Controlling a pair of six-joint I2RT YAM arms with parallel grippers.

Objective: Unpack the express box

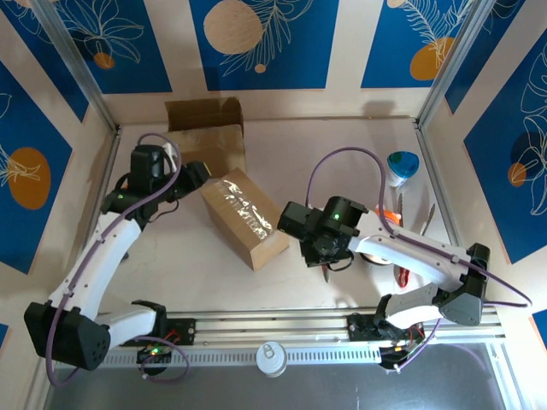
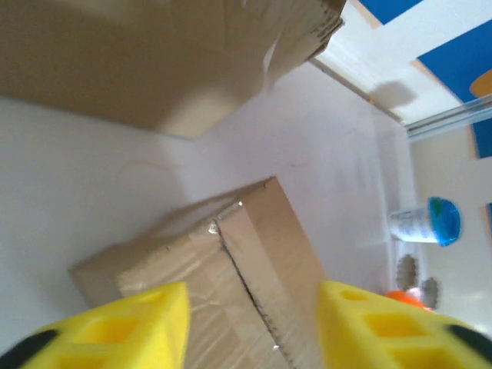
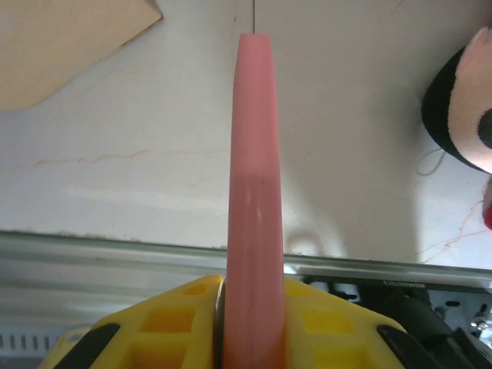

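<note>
- The express box [image 1: 244, 218] lies closed at the middle of the desk [image 1: 359, 145], set diagonally, with a shiny strip of tape along its top.
- At its far left end we see the left end effector [image 1: 197, 177]. In the left wrist view its yellow fingers [image 2: 115, 330] stand apart, gripping nothing, with the taped top of the box beyond them. We cannot tell whether they touch it.
- Near the box's right end, apart from it, the right end effector [image 1: 326, 256] is clamped on a pink tool [image 3: 254, 154] that points down at the desk.
- Behind the box, by the back wall, stands an open carton [image 1: 205, 128].
- At the far right stands a blue-capped bottle [image 1: 402, 166].
</note>
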